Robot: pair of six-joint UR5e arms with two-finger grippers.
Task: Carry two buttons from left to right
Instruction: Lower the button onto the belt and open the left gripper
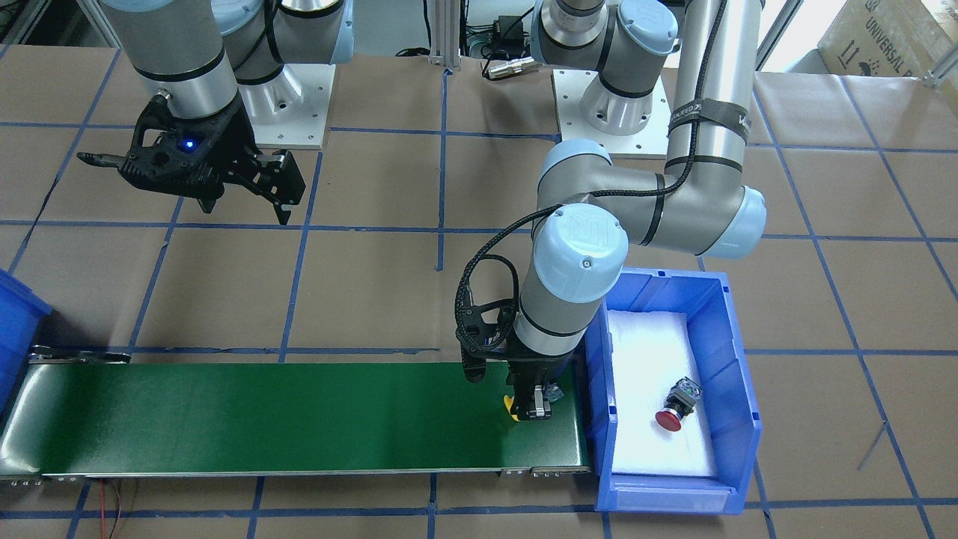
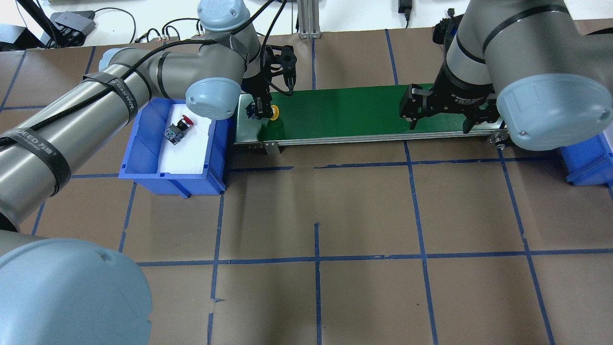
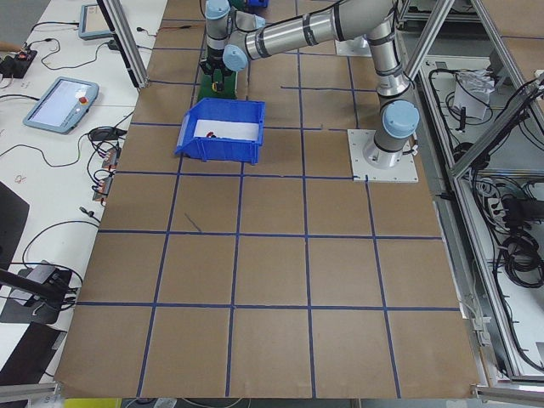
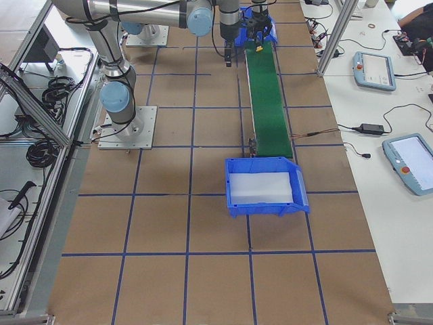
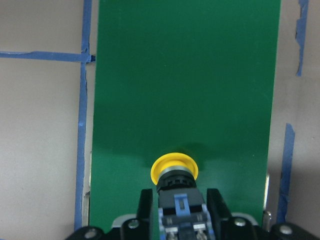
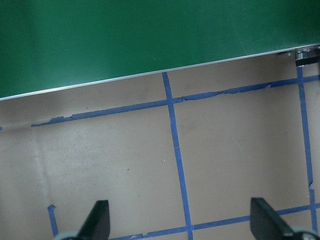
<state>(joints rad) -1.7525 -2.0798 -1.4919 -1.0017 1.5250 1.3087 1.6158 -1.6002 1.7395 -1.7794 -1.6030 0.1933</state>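
The yellow-capped button is clamped between the fingers of my left gripper, cap pointing right, low over the left end of the green conveyor belt. I cannot tell whether it touches the belt. The hold also shows in the front view and the overhead view. The red-capped button lies on its side on white foam in the blue bin beside that belt end, also seen overhead. My right gripper is open and empty, raised near the belt's right end; its fingers spread over brown paper.
A second blue bin with white foam and no parts in it stands at the belt's right end. The table is covered in brown paper with a blue tape grid. The arm bases stand behind the belt.
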